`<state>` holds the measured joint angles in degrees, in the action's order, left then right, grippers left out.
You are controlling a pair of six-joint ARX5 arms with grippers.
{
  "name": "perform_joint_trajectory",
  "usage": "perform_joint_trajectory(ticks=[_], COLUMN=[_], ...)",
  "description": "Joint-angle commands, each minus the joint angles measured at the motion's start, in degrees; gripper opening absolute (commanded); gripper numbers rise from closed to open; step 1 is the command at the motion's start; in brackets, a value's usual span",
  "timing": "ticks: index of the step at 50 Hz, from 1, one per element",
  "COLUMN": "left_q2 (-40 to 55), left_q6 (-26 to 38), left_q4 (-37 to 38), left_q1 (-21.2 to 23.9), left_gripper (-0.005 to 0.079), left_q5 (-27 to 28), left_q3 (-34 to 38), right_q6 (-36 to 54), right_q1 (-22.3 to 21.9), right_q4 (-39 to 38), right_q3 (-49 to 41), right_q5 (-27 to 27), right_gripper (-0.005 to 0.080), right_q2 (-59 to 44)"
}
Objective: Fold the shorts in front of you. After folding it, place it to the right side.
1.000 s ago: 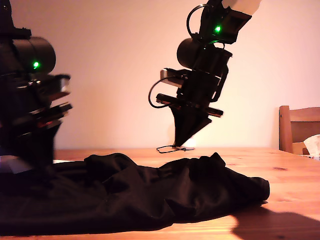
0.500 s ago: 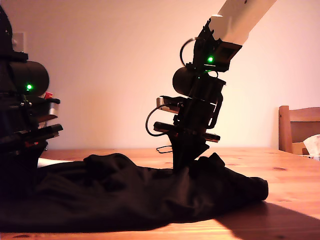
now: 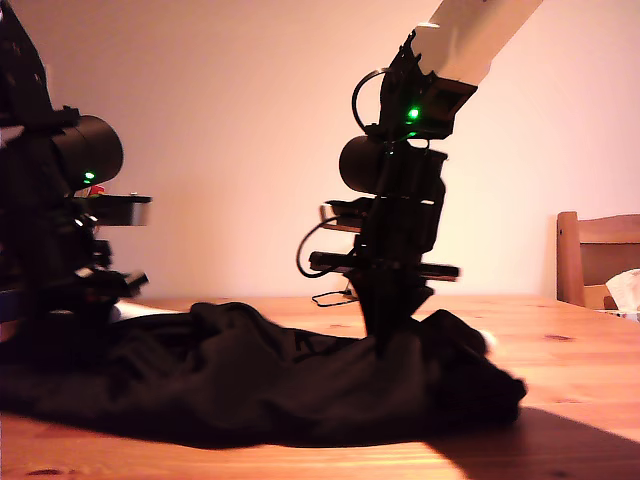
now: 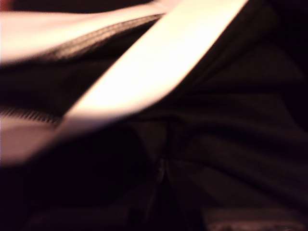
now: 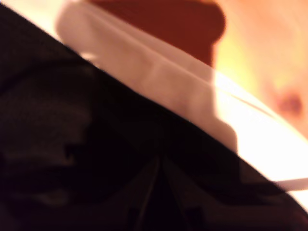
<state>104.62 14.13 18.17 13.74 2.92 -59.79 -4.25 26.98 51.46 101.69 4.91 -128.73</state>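
The black shorts [image 3: 260, 380] lie bunched across the wooden table [image 3: 585, 345] in the exterior view. One arm stands at the middle, its gripper [image 3: 392, 335] sunk into the fabric near a bit of white hem [image 3: 484, 341]. Another arm is at the exterior view's left, its gripper [image 3: 72, 318] low on the cloth. The wrist views do not tell which arm is which. My first gripper [image 4: 161, 166] is shut on dark fabric below a white band [image 4: 144, 72]. My second gripper [image 5: 161, 161] is shut on black cloth beside a white band [image 5: 159, 82].
A wooden chair [image 3: 597, 258] stands at the exterior view's right, with something pale [image 3: 628, 290] at the edge beside it. A thin dark cable loop [image 3: 330, 298] lies on the table behind the shorts. Bare tabletop shows at the exterior view's right.
The middle arm has come down from above the table into the shorts. The left arm shifted, and the fabric has bunched up, its end at the exterior view's right drawn inward.
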Motion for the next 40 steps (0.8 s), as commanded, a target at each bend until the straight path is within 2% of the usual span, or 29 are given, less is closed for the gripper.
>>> perform_joint_trajectory(ticks=[1, 5, 6, 23, 40], left_q2=[3.23, 4.46, 4.83, 9.18, 9.46], left_q6=[3.34, 5.70, 8.22, 12.52, 13.97], left_q4=[-3.06, -6.51, -7.17, -18.45, -26.05], left_q1=[-0.22, -0.07, -0.07, 0.28, 3.63], left_gripper=[-0.0020, -0.0020, -0.0020, -0.0020, -0.0020], left_q5=[-0.17, -0.17, -0.15, 1.75, 9.33], left_q3=[1.33, 1.29, 1.27, 1.22, 1.20], right_q6=[-2.40, -4.85, -5.35, -11.32, -15.39], right_q1=[-0.33, 0.55, 0.79, 7.65, 14.47], right_q4=[2.62, 4.02, 4.37, 6.75, 7.13], right_q3=[-2.51, -3.52, -3.87, -7.67, -7.69], right_q5=[-0.83, -1.05, -1.03, -1.01, -0.70], right_gripper=[-0.0010, -0.0010, -0.0010, -0.0010, -0.0011], right_q2=[-2.03, -2.03, -2.01, -0.87, 1.33])
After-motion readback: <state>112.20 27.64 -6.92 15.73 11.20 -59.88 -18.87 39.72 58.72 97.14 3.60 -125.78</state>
